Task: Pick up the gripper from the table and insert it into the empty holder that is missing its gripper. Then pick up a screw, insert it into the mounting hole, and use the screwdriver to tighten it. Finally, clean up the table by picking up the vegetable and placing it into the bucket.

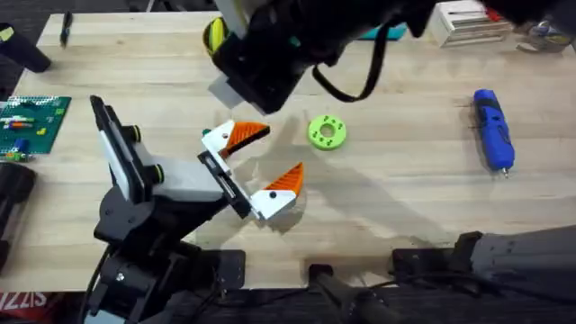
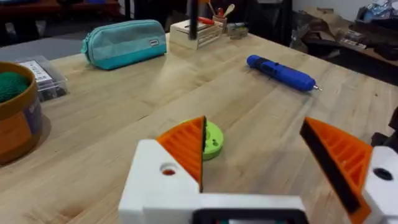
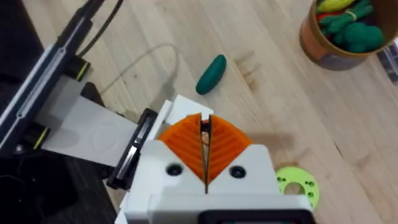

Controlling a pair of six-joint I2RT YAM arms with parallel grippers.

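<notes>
The holder (image 1: pixel 184 184), a white jaw block on a black rail with yellow-ringed knobs, sits on my left arm. My left gripper (image 1: pixel 281 150) (image 2: pixel 255 124) is open with nothing between its fingers. Its far finger is the gripper (image 1: pixel 236 135), an orange wedge with a white base, seated at the rail's end. My right gripper (image 3: pixel 205 118) hangs high above it, large and dark (image 1: pixel 243 81), shut on nothing. The blue screwdriver (image 1: pixel 493 126) (image 2: pixel 283 71) lies at the right. A green vegetable (image 3: pixel 211 74) lies near the bucket (image 3: pixel 339 46) (image 2: pixel 18 124).
A lime-green ring with holes (image 1: pixel 326 132) (image 2: pixel 211 138) lies just ahead of the left fingers. A teal pouch (image 2: pixel 124 40), a clear box (image 2: pixel 43 74) and a wooden box (image 2: pixel 196 34) stand at the back. A green circuit board (image 1: pixel 31 121) is at the far left.
</notes>
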